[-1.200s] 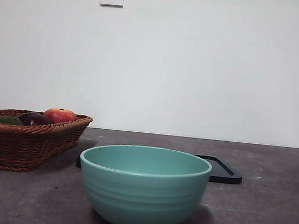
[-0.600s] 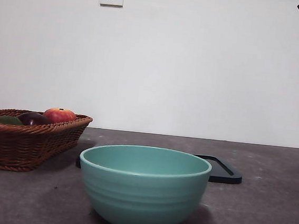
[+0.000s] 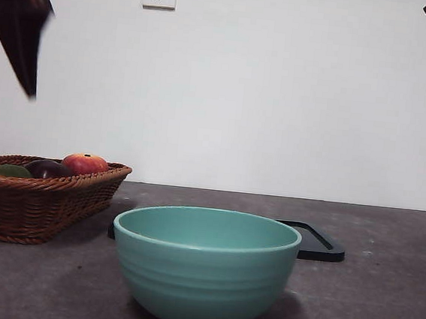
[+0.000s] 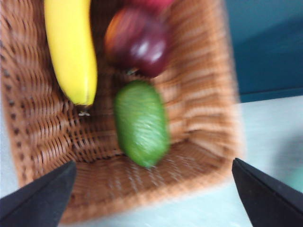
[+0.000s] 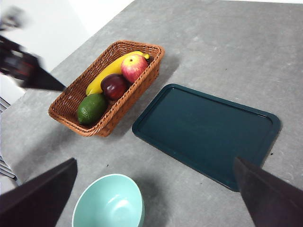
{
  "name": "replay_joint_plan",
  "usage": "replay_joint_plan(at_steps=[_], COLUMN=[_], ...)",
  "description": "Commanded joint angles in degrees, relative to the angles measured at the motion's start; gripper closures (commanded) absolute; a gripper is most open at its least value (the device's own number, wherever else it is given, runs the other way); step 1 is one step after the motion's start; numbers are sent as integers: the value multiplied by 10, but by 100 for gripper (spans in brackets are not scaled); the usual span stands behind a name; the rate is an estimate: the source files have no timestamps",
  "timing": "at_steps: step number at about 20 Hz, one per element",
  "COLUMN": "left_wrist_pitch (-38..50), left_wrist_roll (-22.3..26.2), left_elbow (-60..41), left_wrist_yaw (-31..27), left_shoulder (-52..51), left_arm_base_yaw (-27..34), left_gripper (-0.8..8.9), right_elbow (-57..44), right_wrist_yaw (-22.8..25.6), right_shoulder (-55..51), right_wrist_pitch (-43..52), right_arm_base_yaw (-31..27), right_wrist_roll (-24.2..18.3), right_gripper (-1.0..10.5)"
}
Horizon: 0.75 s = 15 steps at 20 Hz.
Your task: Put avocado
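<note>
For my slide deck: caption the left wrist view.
Open left gripper above wicker basket holding dull green avocado, yellow banana, dark purple fruit.

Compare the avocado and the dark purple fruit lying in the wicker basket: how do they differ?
The avocado is dull green; the dark purple fruit is glossy maroon. The avocado is elongated and oval, the purple fruit rounder. The avocado lies at the basket's end nearest the teal bowl; the purple fruit sits further in, between the avocado and the apple. Both rest untouched in the basket beside the banana, with the left claw open above.
</note>
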Motion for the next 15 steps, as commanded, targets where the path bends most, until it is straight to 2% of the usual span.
replay_joint_plan(at_steps=[1,7,15], left_wrist_pitch=[16,66,64], left_wrist_roll=[-13,-16,-16], left_elbow=[17,17,17], left_wrist_yaw=[-22,-26,-26], left_shoulder=[57,142,183], left_arm_base_yaw=[-17,-35,-35], left_gripper=[284,284,285], right_elbow=[10,10,10], right_wrist_yaw=[-2,-2,-1], right_shoulder=[3,3,3], right_wrist_pitch=[7,6,6], right_arm_base_yaw=[2,2,2], right_wrist_roll=[6,6,6], right_gripper=[379,379,379])
